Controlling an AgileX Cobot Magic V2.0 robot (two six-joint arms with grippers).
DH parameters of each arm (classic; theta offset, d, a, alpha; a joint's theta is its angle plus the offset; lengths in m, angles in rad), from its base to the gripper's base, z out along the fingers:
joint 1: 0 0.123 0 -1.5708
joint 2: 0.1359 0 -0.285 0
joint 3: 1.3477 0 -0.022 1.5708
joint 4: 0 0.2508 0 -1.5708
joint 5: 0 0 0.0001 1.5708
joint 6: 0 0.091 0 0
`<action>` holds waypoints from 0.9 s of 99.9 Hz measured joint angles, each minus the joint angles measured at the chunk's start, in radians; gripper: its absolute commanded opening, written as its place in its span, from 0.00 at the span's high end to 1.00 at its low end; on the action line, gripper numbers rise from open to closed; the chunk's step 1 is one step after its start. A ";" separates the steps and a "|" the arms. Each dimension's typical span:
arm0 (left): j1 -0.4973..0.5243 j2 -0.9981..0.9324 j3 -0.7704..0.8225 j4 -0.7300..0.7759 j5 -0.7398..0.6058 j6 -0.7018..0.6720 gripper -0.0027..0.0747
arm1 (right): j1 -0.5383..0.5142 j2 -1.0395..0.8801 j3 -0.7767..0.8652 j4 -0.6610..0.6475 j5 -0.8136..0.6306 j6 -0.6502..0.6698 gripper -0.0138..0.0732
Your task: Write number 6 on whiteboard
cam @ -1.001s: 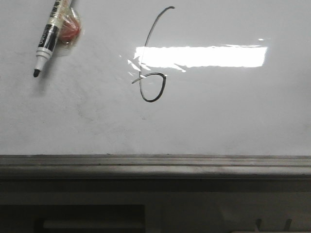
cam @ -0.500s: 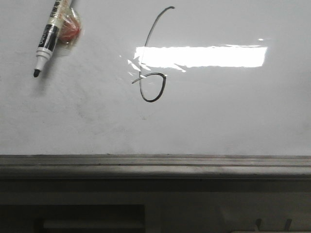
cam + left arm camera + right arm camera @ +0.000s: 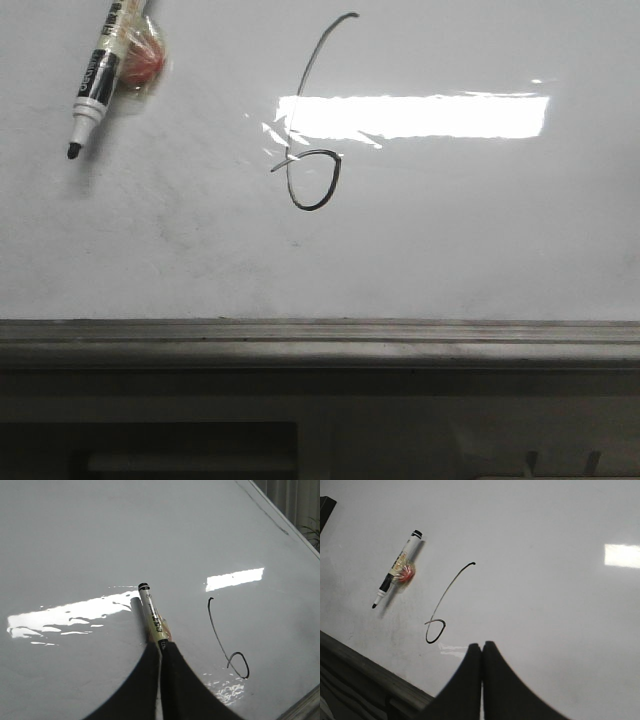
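Note:
The number 6 (image 3: 312, 208) is drawn in thin black line on the whiteboard (image 3: 480, 240), a long curved stem ending in a small oval loop with a side tick. It also shows in the left wrist view (image 3: 218, 632) and the right wrist view (image 3: 451, 587). A black-and-white marker (image 3: 100, 75) lies uncapped on the board to the left of the 6, with no gripper round it in the right wrist view (image 3: 395, 575). My left gripper (image 3: 161, 644) is shut above the marker (image 3: 152, 615), hiding its tip end. My right gripper (image 3: 481, 644) is shut and empty well away from the loop.
A red lump under clear tape (image 3: 145, 60) is stuck to the marker's barrel. A grey metal ledge (image 3: 320, 335) edges the board below. Bright glare (image 3: 420, 115) crosses the stem of the 6. A dark shape (image 3: 325, 510) shows at the corner of the right wrist view.

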 measured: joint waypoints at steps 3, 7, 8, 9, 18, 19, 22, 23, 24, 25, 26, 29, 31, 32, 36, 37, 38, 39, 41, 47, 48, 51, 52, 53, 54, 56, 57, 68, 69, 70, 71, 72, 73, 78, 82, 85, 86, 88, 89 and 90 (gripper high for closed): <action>0.017 0.000 0.006 0.063 0.005 -0.061 0.99 | 0.000 0.000 0.000 0.000 0.000 0.000 0.92; 0.054 0.000 0.015 0.123 0.015 -0.136 0.99 | 0.000 0.000 0.000 0.000 0.000 0.000 0.92; 0.069 0.000 0.019 0.143 0.017 -0.147 0.99 | 0.000 0.000 0.000 0.000 0.000 0.000 0.92; 0.077 0.000 0.022 0.163 0.019 -0.158 0.99 | 0.000 0.000 0.000 0.000 0.000 0.000 0.92; 0.188 0.000 0.041 0.267 0.041 -0.288 0.99 | 0.000 0.000 0.000 0.000 -0.002 0.000 0.92; 0.197 0.000 0.042 0.284 0.044 -0.308 0.99 | 0.000 0.000 0.000 0.000 -0.002 0.000 0.92; 0.240 0.000 0.047 0.317 0.048 -0.346 0.99 | 0.000 0.000 0.000 0.000 -0.002 0.000 0.92; 0.248 0.000 0.050 0.333 0.050 -0.355 0.99 | 0.000 0.000 0.000 0.000 -0.002 0.000 0.92; 0.256 0.000 0.049 0.341 0.050 -0.372 0.99 | 0.000 0.000 0.000 0.000 -0.002 0.000 0.92; 0.272 0.000 0.053 0.349 0.052 -0.380 0.99 | 0.000 0.000 0.000 0.000 -0.002 0.000 0.92; 0.288 0.000 0.054 0.371 0.052 -0.396 0.99 | 0.000 0.000 0.000 0.000 -0.002 0.000 0.92; 0.318 0.000 0.060 0.392 0.052 -0.425 0.99 | 0.000 0.000 0.000 0.000 -0.002 0.000 0.92; 0.333 0.000 0.063 0.409 0.054 -0.444 0.99 | 0.000 0.000 0.000 0.000 -0.002 0.000 0.92; 0.347 0.000 0.066 0.414 0.054 -0.449 0.99 | 0.000 0.000 0.000 0.000 -0.002 0.000 0.92; 0.387 0.000 0.073 0.440 0.055 -0.474 0.99 | 0.000 0.000 0.000 0.000 -0.002 0.000 0.92; 0.393 0.000 0.077 0.447 0.055 -0.477 0.99 | 0.000 0.000 0.000 0.000 -0.002 0.000 0.92; 0.400 0.000 0.077 0.451 0.055 -0.482 0.99 | 0.000 0.000 0.000 0.000 -0.002 0.000 0.92; 0.412 0.000 0.082 0.454 0.055 -0.485 0.99 | 0.000 0.000 0.000 0.000 -0.002 0.000 0.92; 0.430 -0.002 0.085 0.469 0.055 -0.493 0.99 | 0.000 0.000 0.000 0.000 -0.002 0.000 0.92; 0.472 -0.007 0.102 0.493 0.055 -0.500 0.99 | 0.000 0.000 0.000 0.001 -0.002 0.000 0.92; 0.482 -0.010 0.104 0.497 0.055 -0.503 0.99 | 0.000 0.000 0.000 0.001 -0.002 0.000 0.92; 0.504 -0.018 0.111 0.512 0.058 -0.506 0.99 | 0.000 0.000 0.000 0.001 -0.002 0.000 0.92; 0.508 -0.018 0.114 0.517 0.065 -0.506 0.99 | 0.000 0.000 0.000 0.001 -0.002 0.000 0.92; 0.512 -0.021 0.113 0.517 0.065 -0.507 0.99 | 0.000 0.000 0.000 0.001 -0.002 0.000 0.92; 0.516 -0.021 0.113 0.522 0.065 -0.507 0.99 | 0.000 0.000 0.000 0.001 -0.002 0.000 0.92; 0.528 -0.028 0.113 0.526 0.065 -0.509 0.99 | 0.000 0.000 0.000 0.001 -0.002 0.000 0.92; 0.535 -0.032 0.114 0.529 0.065 -0.509 0.99 | 0.000 0.000 0.000 0.001 -0.002 0.000 0.92; 0.585 -0.050 0.118 0.542 0.065 -0.532 0.99 | 0.000 0.000 0.000 0.001 -0.002 0.000 0.92; 0.591 -0.050 0.118 0.542 0.065 -0.535 0.99 | 0.000 0.000 0.000 0.001 -0.002 0.000 0.92; 0.594 -0.050 0.118 0.544 0.065 -0.538 0.99 | 0.000 0.000 0.000 0.001 -0.002 0.000 0.92; 0.600 -0.050 0.118 0.544 0.065 -0.543 0.99 | 0.000 0.000 0.000 0.001 -0.002 0.000 0.92; 0.602 -0.050 0.118 0.544 0.065 -0.546 0.99 | 0.000 0.000 0.000 0.001 -0.002 0.000 0.92; 0.605 -0.050 0.118 0.544 0.072 -0.550 0.99 | 0.000 0.000 0.000 0.001 -0.002 0.000 0.92; 0.624 -0.050 0.118 0.546 0.082 -0.560 0.99 | 0.000 0.000 0.000 0.001 -0.002 0.000 0.92; 0.631 -0.050 0.118 0.548 0.090 -0.568 0.99 | 0.000 0.000 0.000 0.001 -0.002 0.000 0.92; 0.636 -0.050 0.118 0.550 0.095 -0.571 0.99 | 0.000 0.000 0.000 0.001 -0.002 0.000 0.92; 0.636 -0.050 0.118 0.551 0.097 -0.571 0.99 | 0.000 0.000 0.000 0.001 -0.002 0.000 0.92; 0.638 -0.050 0.118 0.554 0.100 -0.574 0.99 | 0.000 0.000 0.000 0.001 -0.002 0.000 0.92; 0.638 -0.050 0.118 0.554 0.103 -0.576 0.99 | 0.000 0.000 0.000 0.001 -0.002 0.000 0.92; 0.638 -0.050 0.118 0.554 0.103 -0.575 0.99 | 0.000 0.000 0.000 0.001 -0.002 0.000 0.92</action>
